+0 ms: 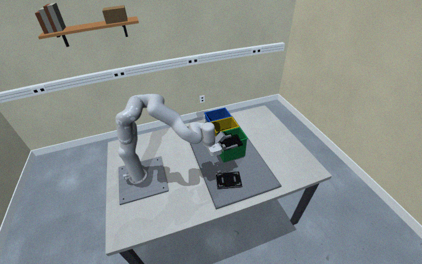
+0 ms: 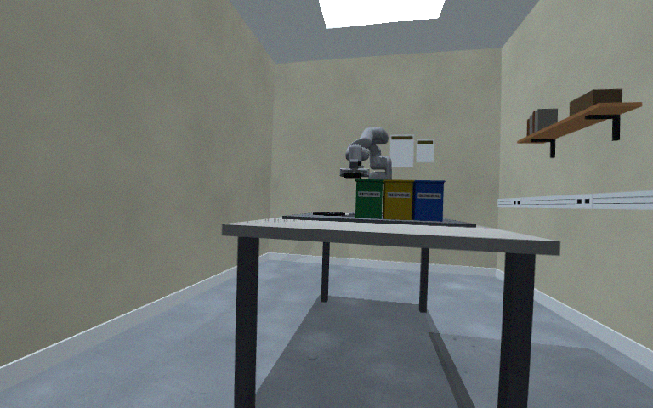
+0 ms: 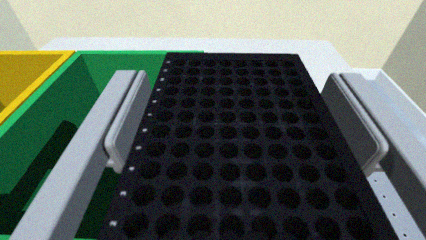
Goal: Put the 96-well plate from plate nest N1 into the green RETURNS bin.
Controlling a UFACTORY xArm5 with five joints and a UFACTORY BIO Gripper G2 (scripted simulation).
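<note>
The black 96-well plate (image 1: 231, 142) (image 2: 352, 176) (image 3: 227, 150) is level between the two fingers of my gripper (image 1: 232, 141) (image 3: 245, 120), which is shut on its long sides. The plate is just above rim height, partly over the green RETURNS bin (image 1: 234, 153) (image 2: 369, 206) (image 3: 125, 65). In the wrist view, green interior shows left of the plate, and table shows to its right. The plate hides the bin's right rim there. The green bin is upright. The black plate nest N1 (image 1: 228, 180) (image 2: 328, 213) lies on the grey board with no plate on it.
The yellow RECYCLE bin (image 1: 231, 123) (image 2: 398, 209) (image 3: 25, 75) stands upright close beside the green one. The blue GENERAL bin (image 1: 217, 115) (image 2: 428, 209) stands upright beyond it. All three stand on the grey board (image 1: 258, 183). A shelf (image 1: 83, 27) (image 2: 577, 122) hangs high on the wall.
</note>
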